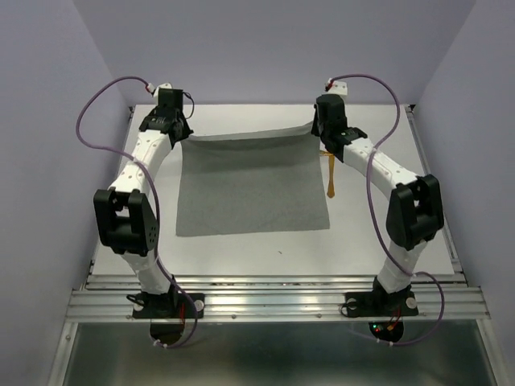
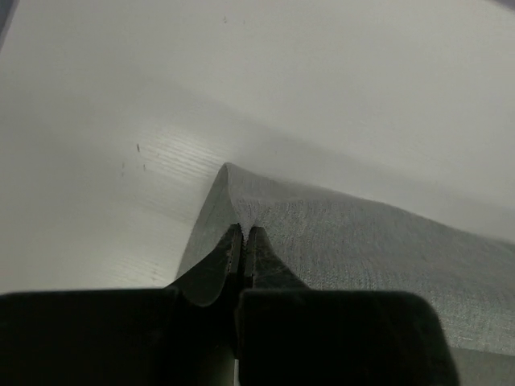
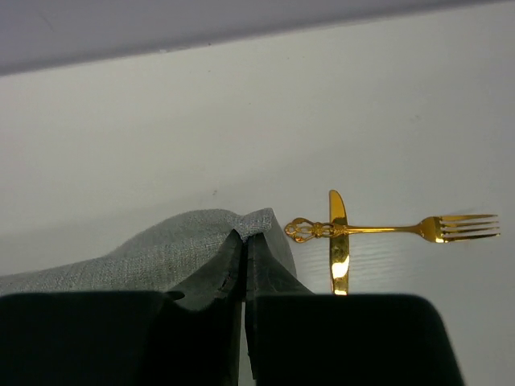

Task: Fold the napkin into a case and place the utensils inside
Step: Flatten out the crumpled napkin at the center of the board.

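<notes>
The grey napkin (image 1: 251, 185) lies spread on the white table, its far edge lifted. My left gripper (image 1: 179, 133) is shut on the napkin's far left corner (image 2: 233, 189). At the far right corner (image 3: 241, 225) my right gripper (image 1: 320, 129) is shut on the cloth too. The utensils lie just right of the napkin: a golden fork (image 3: 386, 229) lies crossed over a golden knife (image 3: 339, 241). From above only a thin golden piece (image 1: 330, 177) shows beside the right arm.
The table (image 1: 265, 253) has raised metal rails at its near edge (image 1: 273, 293). Lilac walls enclose the back and both sides. Purple cables loop above both wrists.
</notes>
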